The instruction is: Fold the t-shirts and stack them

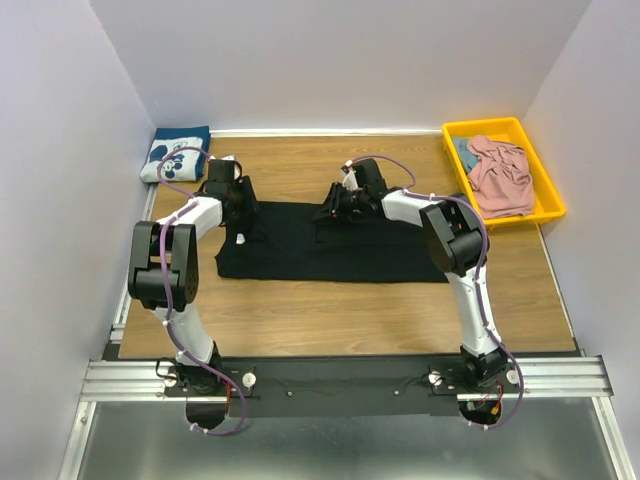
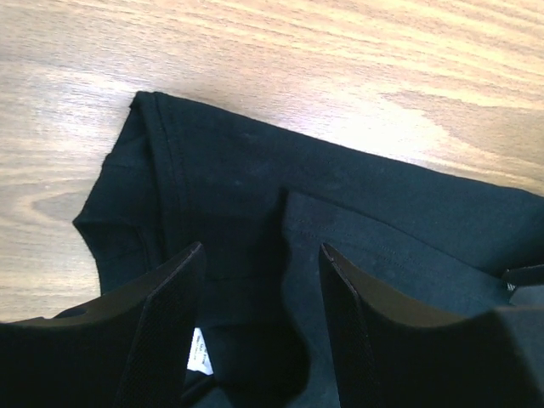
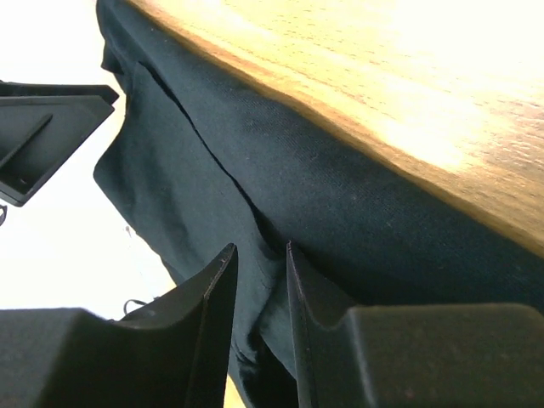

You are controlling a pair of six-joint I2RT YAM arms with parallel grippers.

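Black shirt (image 1: 330,255) spread on the table (image 1: 350,320), long axis running left-right, white tag (image 2: 198,361) near its left end. Left gripper (image 2: 262,251) at the far-left corner, jaws apart astride a raised fold, not clamped. Right gripper (image 3: 261,246) at the far edge, closing on a cloth fold.

white-black arms (image 1: 200,212) — purple cables (image 1: 163,262) | left hand (image 2: 261,248), right hand (image 3: 260,246) matte black

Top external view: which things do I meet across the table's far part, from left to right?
Navy t-shirt, left gripper, right gripper, yellow tray holding the pink t-shirt. The black t-shirt spans both grippers, so it is omitted.
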